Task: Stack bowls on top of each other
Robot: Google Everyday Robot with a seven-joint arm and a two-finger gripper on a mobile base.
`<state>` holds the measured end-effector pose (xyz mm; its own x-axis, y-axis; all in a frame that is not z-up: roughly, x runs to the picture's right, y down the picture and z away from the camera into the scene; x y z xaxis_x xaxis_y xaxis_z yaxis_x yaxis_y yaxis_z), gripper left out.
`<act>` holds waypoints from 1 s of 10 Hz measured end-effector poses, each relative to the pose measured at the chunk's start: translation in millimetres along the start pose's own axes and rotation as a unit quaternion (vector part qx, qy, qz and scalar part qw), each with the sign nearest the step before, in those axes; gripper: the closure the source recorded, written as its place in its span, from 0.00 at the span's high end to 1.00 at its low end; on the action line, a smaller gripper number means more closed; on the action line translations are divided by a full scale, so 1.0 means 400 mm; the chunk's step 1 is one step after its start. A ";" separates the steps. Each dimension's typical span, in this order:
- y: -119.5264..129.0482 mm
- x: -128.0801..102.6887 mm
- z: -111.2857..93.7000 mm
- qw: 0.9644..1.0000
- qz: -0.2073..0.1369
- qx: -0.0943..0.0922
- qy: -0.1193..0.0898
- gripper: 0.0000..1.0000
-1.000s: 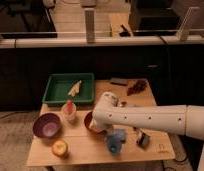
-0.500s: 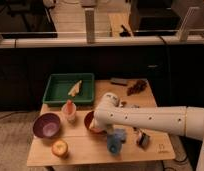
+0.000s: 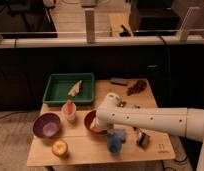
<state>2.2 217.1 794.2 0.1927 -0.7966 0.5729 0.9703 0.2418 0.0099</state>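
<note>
The orange-red bowl [image 3: 88, 120] stands near the middle of the wooden table [image 3: 85, 152], its right side hidden by my arm. The purple bowl [image 3: 47, 125], paler inside, stands to its left, apart from it and upright. My white arm reaches in from the right. Its gripper [image 3: 97, 124] hangs down at the right rim of the orange-red bowl.
A green tray [image 3: 56, 95] holding a yellowish piece [image 3: 75, 88] stands at the back left. A small cup with a red thing [image 3: 69, 111] stands between tray and bowls. An apple [image 3: 59, 148] lies front left, a blue cup [image 3: 114, 140] and a dark item [image 3: 142, 139] front right.
</note>
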 end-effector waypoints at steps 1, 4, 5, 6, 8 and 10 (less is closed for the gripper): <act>-0.001 0.001 0.002 1.000 -0.001 0.001 -0.001 0.75; 0.004 0.006 0.006 1.000 -0.001 0.006 -0.005 0.55; 0.004 0.006 0.009 1.000 -0.001 0.008 -0.008 0.52; 0.006 0.006 0.012 1.000 -0.001 0.009 -0.010 0.45; 0.009 0.005 0.015 1.000 -0.002 0.010 -0.012 0.26; 0.010 0.004 0.015 1.000 -0.004 0.011 -0.014 0.13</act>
<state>5.4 220.2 800.2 0.1814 -0.7827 0.5953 0.9682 0.2483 0.0314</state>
